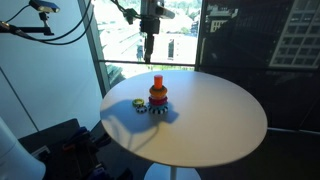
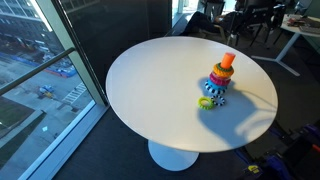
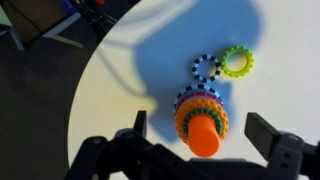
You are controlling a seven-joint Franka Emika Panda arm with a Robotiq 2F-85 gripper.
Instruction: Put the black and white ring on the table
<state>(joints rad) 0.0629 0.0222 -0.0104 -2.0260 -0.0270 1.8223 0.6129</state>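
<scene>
The black and white ring [image 3: 206,68] lies flat on the tabletop [image 3: 120,100], likely done, so the empty gripper [image 3: 203,135] hangs above, spread apart.

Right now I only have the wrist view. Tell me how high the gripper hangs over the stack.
Observer: In an exterior view the gripper hangs well above the ring stack, touching nothing.
Operator: Give me the table's edges.
Observer: The table is round; the stack stands off-centre, clear of every edge.
Operator: Place the black and white ring.
Observer: It lies on the side of the stack toward the green ring.
</scene>
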